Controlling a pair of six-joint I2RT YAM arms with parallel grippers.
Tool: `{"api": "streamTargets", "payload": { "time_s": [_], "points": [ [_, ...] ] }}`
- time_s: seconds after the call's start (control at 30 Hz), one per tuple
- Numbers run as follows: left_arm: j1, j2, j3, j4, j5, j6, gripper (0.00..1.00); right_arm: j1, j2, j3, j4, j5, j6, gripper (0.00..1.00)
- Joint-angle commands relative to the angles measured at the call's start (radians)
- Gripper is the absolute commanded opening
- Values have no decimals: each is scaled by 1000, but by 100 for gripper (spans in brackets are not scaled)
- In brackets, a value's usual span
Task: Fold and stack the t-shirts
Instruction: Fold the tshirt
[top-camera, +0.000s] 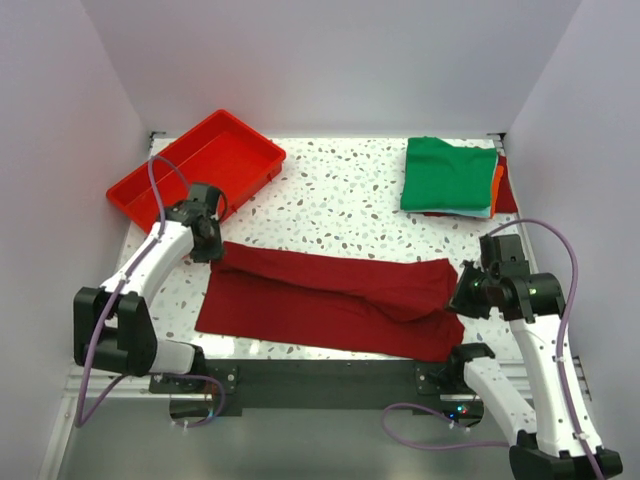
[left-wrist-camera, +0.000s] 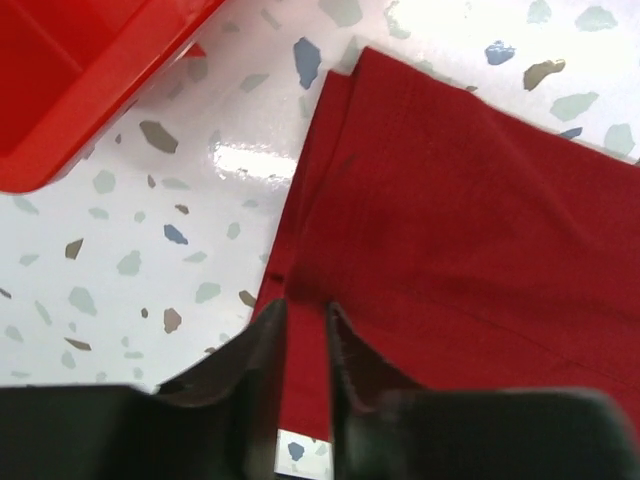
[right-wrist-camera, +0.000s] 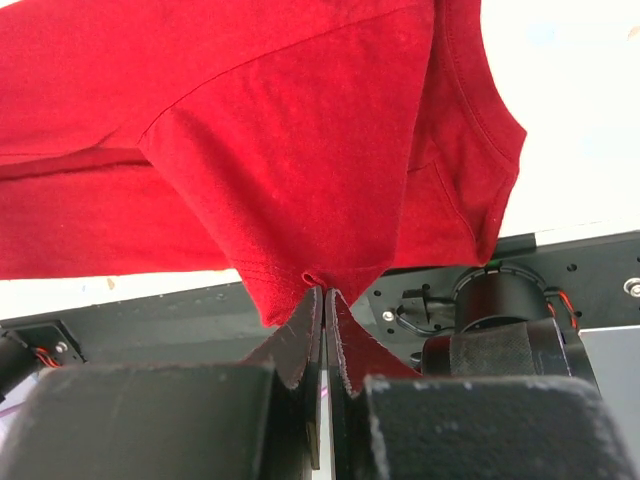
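Maroon t-shirt (top-camera: 330, 300), top view: lies as a long folded band across the near half of the table (top-camera: 340, 195), L end by the left gripper (top-camera: 208, 248), R end bunched at the right gripper (top-camera: 467, 298), near edge close to the table's front rim. Green t-shirt (top-camera: 447, 175) tops a stack in the far R corner, well apart; red tray (top-camera: 195, 170) sits angled far L. Bare speckled white top between them, pale walls (top-camera: 330, 60) on three sides. Left wrist view: fingers (left-wrist-camera: 255, 360) a narrow slit apart over the shirt's L edge, cloth showing thru the gap. Right wrist view: fingers (right-wrist-camera: 300, 340) pressed together, pinching the maroon hem.
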Motion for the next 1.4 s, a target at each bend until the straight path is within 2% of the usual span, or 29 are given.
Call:
{"api": "streamTargets", "payload": {
  "time_s": [0.0, 0.03, 0.07, 0.13, 0.17, 0.2, 0.23, 0.43, 0.53, 0.6, 0.63, 0.77, 0.93, 1.13, 1.37],
  "points": [
    [6, -48, -20, -47, -39, -21, 29, 3, -20, -8, -192, 4, -3, 0],
    [6, -57, -26, -53, -50, -24, 34, 3, -25, -6, -202, 10, -6, 0],
    [6, -77, -26, -71, -56, -28, 44, 3, -31, 1, -206, 13, -7, 0],
    [6, -104, -25, -90, -73, -31, 53, 1, -42, 8, -215, 24, -18, 17],
    [5, -132, -23, -96, -79, -33, 61, 3, -51, 17, -218, 27, -23, 40],
    [6, -146, -20, -101, -84, -31, 63, 3, -54, 24, -221, 28, -32, 50],
    [6, -156, -22, -101, -85, -28, 64, 3, -59, 32, -216, 24, -35, 52],
    [-33, -175, -20, -49, 10, -37, 64, 3, -76, 32, -94, -48, -6, 53],
    [-165, -108, 29, -4, 16, -76, 64, 3, -47, 5, 10, -67, 23, 53],
    [-204, -62, 64, 20, 42, -85, 65, 4, -24, -8, 67, -68, 40, 53],
    [-211, -39, 67, 63, 104, -91, 65, 3, 8, -15, 128, -71, 45, 53],
    [-212, 86, 49, 180, 223, -108, 65, 32, 117, -73, 273, -49, 63, 53],
    [-210, 214, 23, 247, 287, -99, 66, 101, 275, -93, 408, 13, 92, 55],
    [-198, 276, -6, 284, 232, -61, 68, 109, 438, -153, 595, 59, 137, 56],
    [-129, 302, -89, 323, 248, -61, 68, 105, 644, -117, 669, 169, 119, 61]
  ]
}}
